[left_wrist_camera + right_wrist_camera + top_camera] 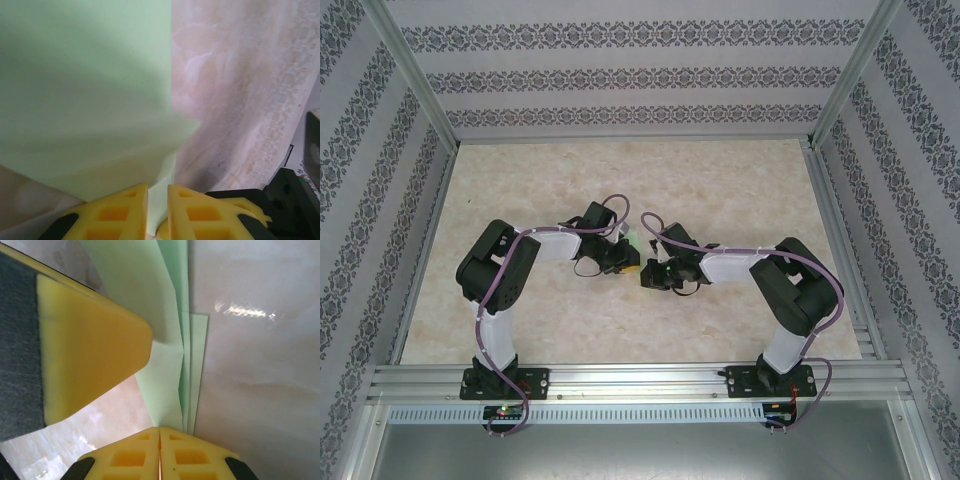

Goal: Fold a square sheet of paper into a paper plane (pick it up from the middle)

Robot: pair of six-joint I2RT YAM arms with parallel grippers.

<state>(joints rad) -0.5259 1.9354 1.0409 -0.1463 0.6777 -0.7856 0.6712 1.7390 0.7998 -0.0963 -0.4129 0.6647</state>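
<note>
The folded green paper [85, 90] is at the part-open left gripper [158, 192]; the right gripper [160, 432] is closed, hold unclear. Tearing could be caused by opposed pulling.

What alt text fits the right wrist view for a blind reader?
A folded sheet of thin pale green paper runs in layers down the middle, its lower end meeting the shut yellow fingertips of the right gripper at the bottom. A broad yellow finger with a dark grey side juts in from the left, over a beige marbled table.
</note>
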